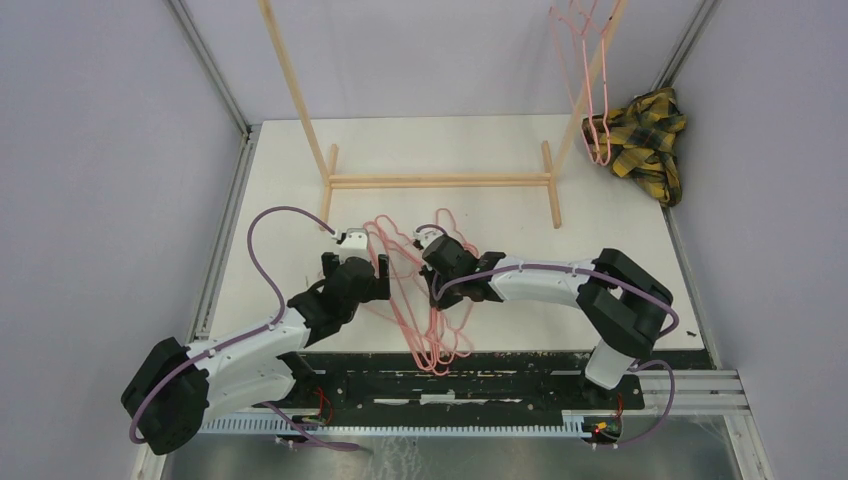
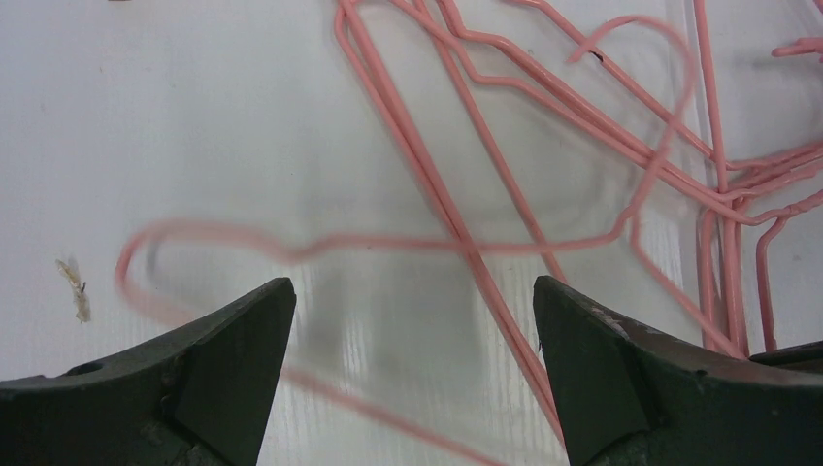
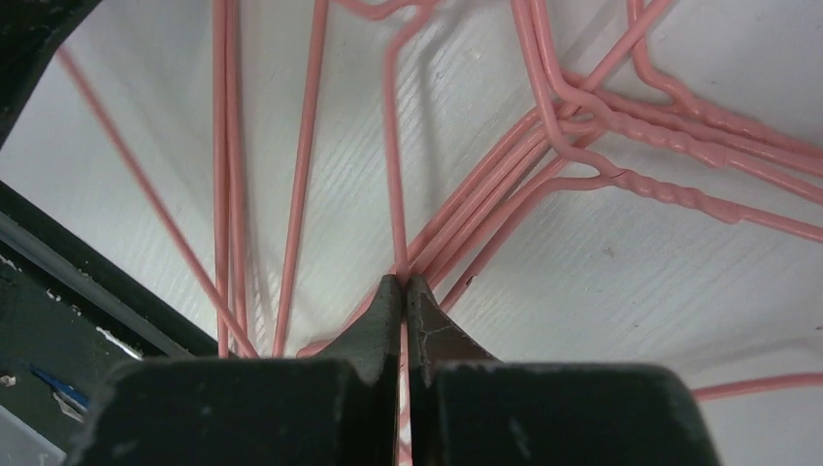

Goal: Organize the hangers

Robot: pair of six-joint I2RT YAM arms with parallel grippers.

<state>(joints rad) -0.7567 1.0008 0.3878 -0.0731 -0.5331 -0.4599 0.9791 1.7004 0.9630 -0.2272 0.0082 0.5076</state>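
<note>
Right fingers are clenched on one wire of the tangled hangers, heaped by the counter's near edge; left fingers are spread, and nothing is held. A few hung hangers are seen on the wooden rack toward the far right corner — most sorting is judged undone.

Pile of hangers lies on the table near the front, between left gripper and right gripper. Rack stands behind it, more hangers on its right end, cloth in the far-right corner.
</note>
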